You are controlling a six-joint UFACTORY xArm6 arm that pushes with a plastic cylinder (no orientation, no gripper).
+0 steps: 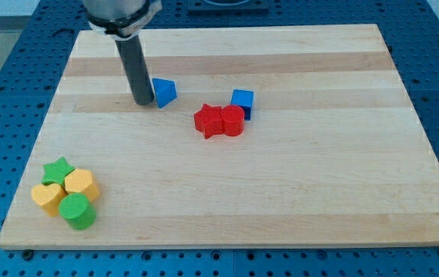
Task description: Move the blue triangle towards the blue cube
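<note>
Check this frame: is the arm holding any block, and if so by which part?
Nothing is held. The arm ends in a rod; my tip stands just to the view's left of the blue triangle, at its side.

- No writing, label, brand, number or sign can be read anywhere in the view.
- The wooden board (227,192) shows only plain grain.
- The blocks carry no marks that can be made out.
</note>
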